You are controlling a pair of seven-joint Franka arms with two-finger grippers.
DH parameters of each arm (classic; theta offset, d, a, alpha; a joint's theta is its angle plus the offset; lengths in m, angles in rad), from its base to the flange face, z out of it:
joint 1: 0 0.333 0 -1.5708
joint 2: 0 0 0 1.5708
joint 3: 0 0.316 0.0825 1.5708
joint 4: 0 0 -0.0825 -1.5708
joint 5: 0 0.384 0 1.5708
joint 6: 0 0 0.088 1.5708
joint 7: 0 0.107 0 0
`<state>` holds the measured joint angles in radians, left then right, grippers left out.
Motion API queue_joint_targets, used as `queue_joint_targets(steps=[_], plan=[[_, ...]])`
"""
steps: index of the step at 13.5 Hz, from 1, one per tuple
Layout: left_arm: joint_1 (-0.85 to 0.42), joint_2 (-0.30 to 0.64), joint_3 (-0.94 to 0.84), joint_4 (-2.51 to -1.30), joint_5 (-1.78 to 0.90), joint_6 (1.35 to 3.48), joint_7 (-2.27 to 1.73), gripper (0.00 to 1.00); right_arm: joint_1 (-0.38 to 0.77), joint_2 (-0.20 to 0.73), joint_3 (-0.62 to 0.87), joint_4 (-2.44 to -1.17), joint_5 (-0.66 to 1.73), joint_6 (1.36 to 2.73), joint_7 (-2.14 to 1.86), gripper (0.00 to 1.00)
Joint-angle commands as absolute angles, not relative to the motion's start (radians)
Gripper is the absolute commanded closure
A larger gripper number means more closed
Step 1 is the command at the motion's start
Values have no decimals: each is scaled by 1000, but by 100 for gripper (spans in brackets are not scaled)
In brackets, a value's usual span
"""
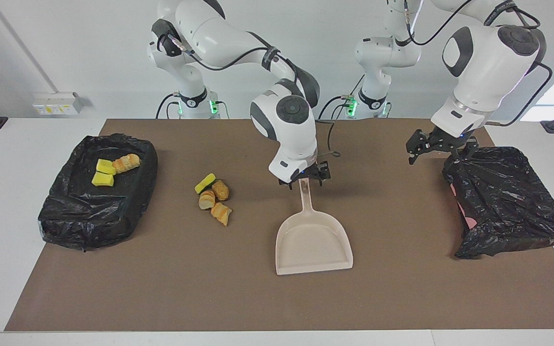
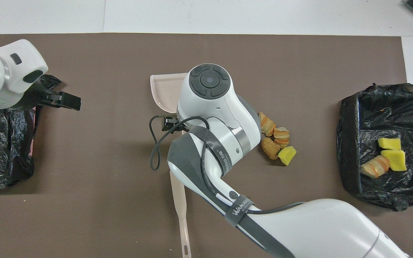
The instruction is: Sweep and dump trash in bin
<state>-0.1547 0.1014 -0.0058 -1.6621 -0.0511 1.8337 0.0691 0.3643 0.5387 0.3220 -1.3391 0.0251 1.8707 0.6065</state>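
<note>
Several trash pieces [image 1: 214, 197] [image 2: 276, 139], yellow sponge and tan bread lumps, lie in a heap on the brown mat. Three more trash pieces [image 1: 112, 170] [image 2: 385, 159] lie in the black-lined bin [image 1: 89, 216] [image 2: 357, 143] at the right arm's end. The beige dustpan [image 1: 313, 242] [image 2: 163, 89] lies flat mid-table. My right gripper [image 1: 304, 179] [image 2: 172, 123] stands open at the tip of the dustpan's handle [image 1: 307, 199]. My left gripper [image 1: 436, 153] [image 2: 66, 101] hangs open over the edge of the black bag at the left arm's end.
The bin wrapped in a crumpled black bag [image 1: 508, 202] [image 2: 5, 143], with pink showing at its side, sits at the left arm's end. A beige flat scraper [image 2: 179, 200] lies on the mat nearer the robots than the dustpan, partly under the right arm.
</note>
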Motion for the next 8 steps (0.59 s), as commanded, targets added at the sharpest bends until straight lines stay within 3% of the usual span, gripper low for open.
queue_joint_targets(steps=[1, 5, 8], plan=[[-230, 172, 6, -1641, -52, 1900, 3, 0, 345, 309, 325, -1575, 115, 1858, 562, 0], [-366, 326, 6, -1583, -35, 2000, -193, 0, 463, 27, 328, -1995, 171, 2003, 607, 0], [-440, 360, 6, -1604, -26, 2040, -273, 0, 558, -18, 328, -2146, 258, 2107, 624, 0]])
